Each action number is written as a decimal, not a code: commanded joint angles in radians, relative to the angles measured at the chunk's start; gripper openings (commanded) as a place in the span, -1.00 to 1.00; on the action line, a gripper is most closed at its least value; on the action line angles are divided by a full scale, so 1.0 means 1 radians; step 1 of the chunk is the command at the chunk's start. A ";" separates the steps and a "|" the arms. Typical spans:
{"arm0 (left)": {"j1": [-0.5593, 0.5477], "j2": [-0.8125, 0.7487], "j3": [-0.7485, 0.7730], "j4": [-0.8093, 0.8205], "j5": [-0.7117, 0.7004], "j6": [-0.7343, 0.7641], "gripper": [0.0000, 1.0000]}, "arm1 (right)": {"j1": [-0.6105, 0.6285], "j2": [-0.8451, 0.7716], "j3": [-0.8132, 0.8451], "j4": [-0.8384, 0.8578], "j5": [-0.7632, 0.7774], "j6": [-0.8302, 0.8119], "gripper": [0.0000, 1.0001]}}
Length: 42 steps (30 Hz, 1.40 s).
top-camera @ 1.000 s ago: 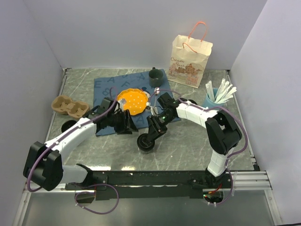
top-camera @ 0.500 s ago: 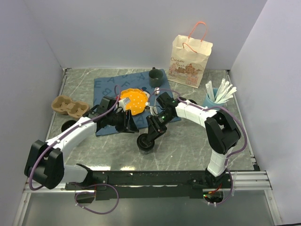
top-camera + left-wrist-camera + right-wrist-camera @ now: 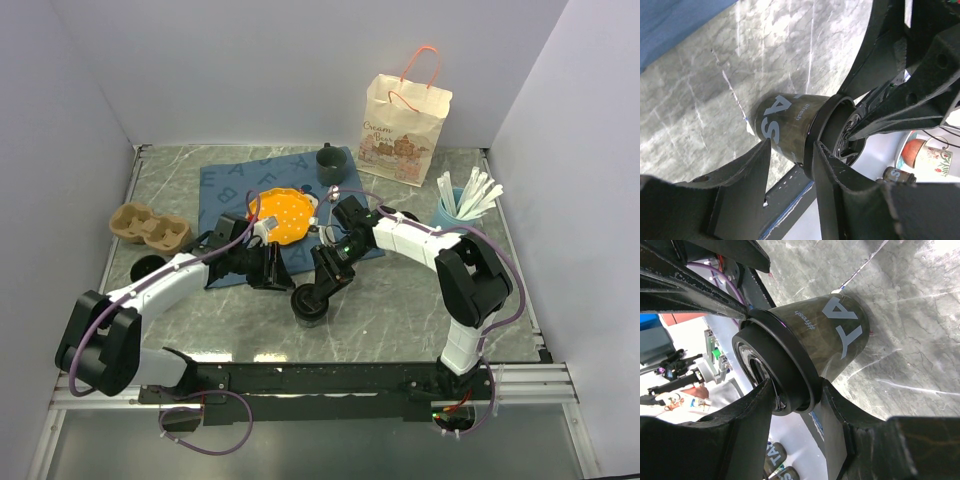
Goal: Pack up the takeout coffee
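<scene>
- While the coffee cup (image 3: pixel 310 303) stands upright on the marble table (image 3: pixel 400 310), just off the near edge of the blue cloth (image 3: pixel 235 185), the two arms reach in to it from opposite sides.
- The right gripper (image 3: pixel 795 390) comes at the cup from the far right. It is clamped across the black lid (image 3: pixel 790 365), one finger on each side of the rim, with the printed body below the grip.
- The left gripper (image 3: pixel 791 147) points at the cup from the left. Its wrist view shows the cup body in the gap between its fingers. I cannot tell whether the pads press on the body or stand just off it.
- The cup's long axis is vertical and both pairs of fingers lie across it, so a straight lift looks like the fitting way to move it.
- The cardboard carrier (image 3: pixel 150 227) lies well to the left, on the left arm's side. The paper bag (image 3: pixel 405 115) stands at the far right, nearer the right arm.
- As the right gripper has the sure hold, the bag seems the easier goal. Reaching the carrier would mean crossing the left arm or handing the cup over.
- A hold on the lid alone may pull it off the body when the cup is raised.
</scene>
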 commanded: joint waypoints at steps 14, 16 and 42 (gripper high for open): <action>-0.001 -0.010 -0.048 0.103 0.053 0.003 -0.12 | 0.024 0.015 -0.006 0.012 0.096 -0.007 -0.12; -0.001 -0.013 -0.043 0.097 0.048 0.008 -0.13 | 0.026 0.015 -0.001 0.011 0.096 -0.005 -0.13; -0.001 -0.016 -0.066 0.108 0.079 0.028 -0.19 | 0.026 0.021 0.006 0.015 0.105 0.016 -0.13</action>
